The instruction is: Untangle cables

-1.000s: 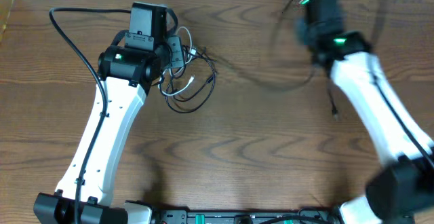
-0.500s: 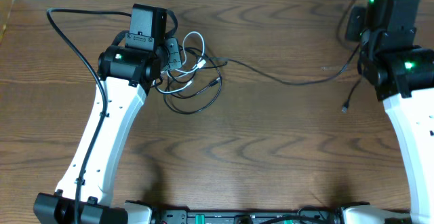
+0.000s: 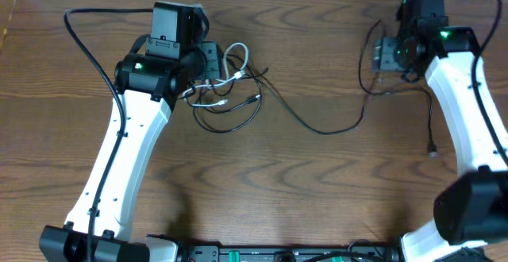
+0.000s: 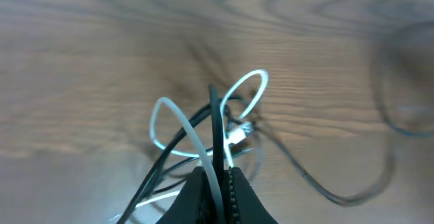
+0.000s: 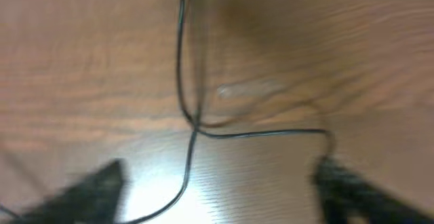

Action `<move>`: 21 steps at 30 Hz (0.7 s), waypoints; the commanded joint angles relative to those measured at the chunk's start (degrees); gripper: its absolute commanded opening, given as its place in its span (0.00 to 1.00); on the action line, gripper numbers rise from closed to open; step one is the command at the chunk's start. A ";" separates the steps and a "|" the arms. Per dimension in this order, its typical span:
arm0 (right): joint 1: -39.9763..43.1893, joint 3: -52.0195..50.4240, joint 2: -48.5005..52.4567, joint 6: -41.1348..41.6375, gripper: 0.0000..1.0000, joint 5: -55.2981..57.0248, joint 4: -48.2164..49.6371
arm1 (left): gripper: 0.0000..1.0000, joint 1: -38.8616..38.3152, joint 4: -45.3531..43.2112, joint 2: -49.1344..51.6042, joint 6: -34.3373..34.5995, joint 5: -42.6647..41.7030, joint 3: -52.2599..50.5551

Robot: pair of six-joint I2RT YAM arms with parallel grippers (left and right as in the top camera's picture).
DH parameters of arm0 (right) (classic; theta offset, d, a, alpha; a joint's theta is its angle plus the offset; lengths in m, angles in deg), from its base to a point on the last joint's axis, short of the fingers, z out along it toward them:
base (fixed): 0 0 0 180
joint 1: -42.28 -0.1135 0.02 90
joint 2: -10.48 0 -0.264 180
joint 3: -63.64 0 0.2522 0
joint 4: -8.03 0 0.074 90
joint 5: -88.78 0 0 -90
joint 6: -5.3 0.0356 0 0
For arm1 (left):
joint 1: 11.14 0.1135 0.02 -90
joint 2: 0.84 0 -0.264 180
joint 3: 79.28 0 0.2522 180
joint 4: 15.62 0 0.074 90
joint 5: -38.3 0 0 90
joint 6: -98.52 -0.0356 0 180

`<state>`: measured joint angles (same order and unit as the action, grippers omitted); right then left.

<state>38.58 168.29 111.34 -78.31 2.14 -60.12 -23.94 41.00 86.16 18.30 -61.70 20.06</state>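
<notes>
Left tool (image 4: 218, 175) pinches cables (image 4: 215, 129) at tangle. Black cable (image 3: 321, 131) trails right toward right tool (image 5: 217, 173), spread open, nearer.

The left white moulded arm (image 3: 119, 159) and the right white moulded arm (image 3: 464, 103) each end in black joint housings. A small green light glows on each: the left green light (image 3: 140, 66) and the right green light (image 3: 443, 33). A thick black wire (image 3: 83, 40) runs along the left shell. A black boxy camera block (image 3: 173, 24) caps the left wrist. The left hand (image 4: 217, 178) has black fingers with a ridged inner edge. The right hand (image 5: 217, 173) shows as dark, blurred wedges.
</notes>
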 commanded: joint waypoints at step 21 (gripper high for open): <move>-6.86 0.13 2.47 -26.62 0.95 -41.05 6.82 | 0.07 0.26 -14.49 -11.78 12.85 -22.18 1.46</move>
<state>32.63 168.23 111.82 -101.76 -37.01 -52.91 -23.94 28.08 74.84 25.47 -82.57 20.06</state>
